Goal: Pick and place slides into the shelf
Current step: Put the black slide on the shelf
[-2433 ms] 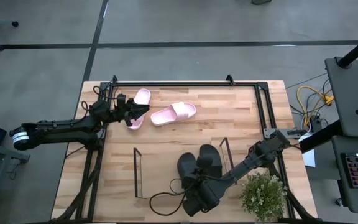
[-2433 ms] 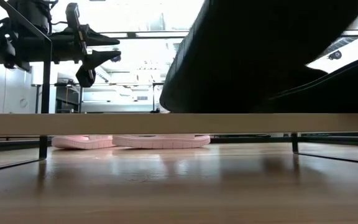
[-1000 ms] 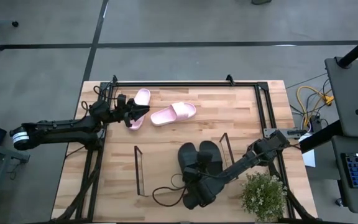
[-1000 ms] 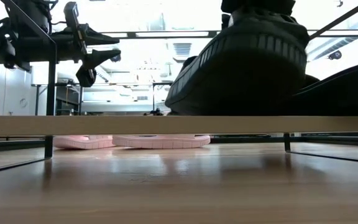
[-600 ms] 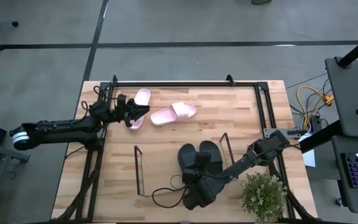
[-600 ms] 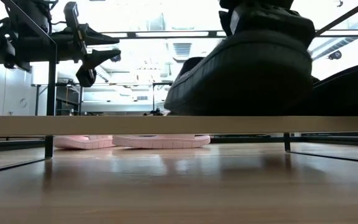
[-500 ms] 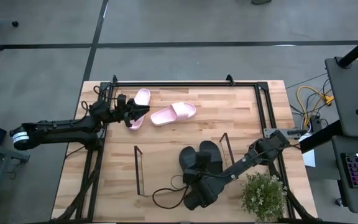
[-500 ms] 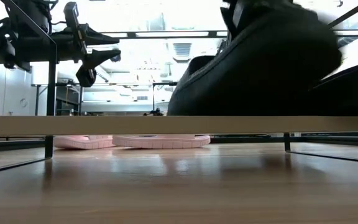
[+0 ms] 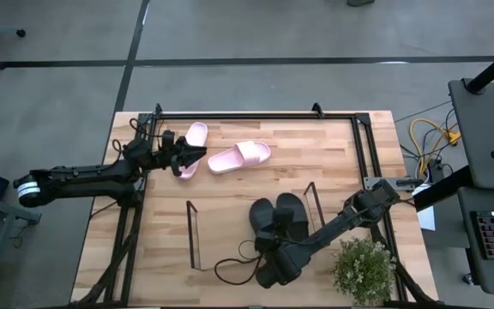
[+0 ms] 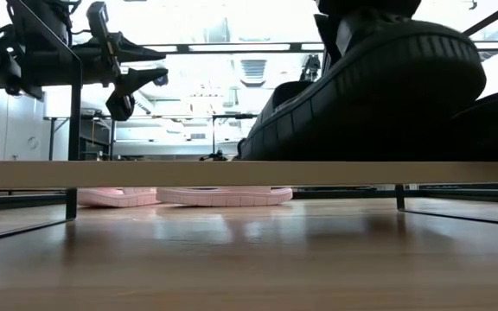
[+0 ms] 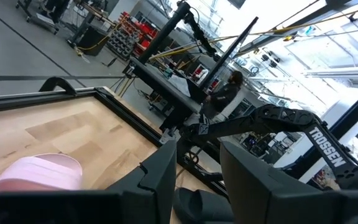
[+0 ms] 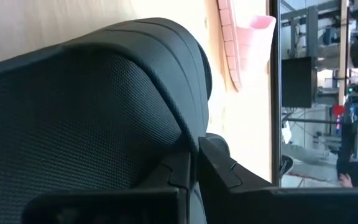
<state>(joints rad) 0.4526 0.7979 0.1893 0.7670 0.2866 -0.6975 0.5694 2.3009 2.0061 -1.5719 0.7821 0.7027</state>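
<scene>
Two black slides lie side by side in the shelf (image 9: 192, 239), between its wire end frames. My right gripper (image 9: 270, 243) is shut on the left black slide (image 9: 262, 218), at its near end; the other black slide (image 9: 292, 215) rests flat beside it. Two pink slides (image 9: 192, 146) (image 9: 240, 156) lie sole-down on the far part of the table. My left gripper (image 9: 185, 154) hovers open over the left pink one, raised well above the table in the low view (image 10: 135, 79). My right gripper pinches the left black slide by the edge of its wide strap (image 12: 189, 138), the fingers (image 12: 229, 177) closed on it from the near side, slanting down. In the low view the slide (image 10: 379, 95) sits tilted, near end raised, far end down on the shelf's base (image 10: 188, 174).
A black metal frame (image 9: 363, 146) edges the table. A potted plant (image 9: 363, 270) stands at the near right corner beside my right arm. A dark cable loop (image 9: 230, 270) lies near the shelf's front. Bare wood stretches between the pink slides and the shelf.
My right gripper has carried the black slide a little toward the table's far edge, bringing it closer to the other black slide; its near end stays raised. The shelf's left end frame has shifted slightly right. The left arm has kept still.
</scene>
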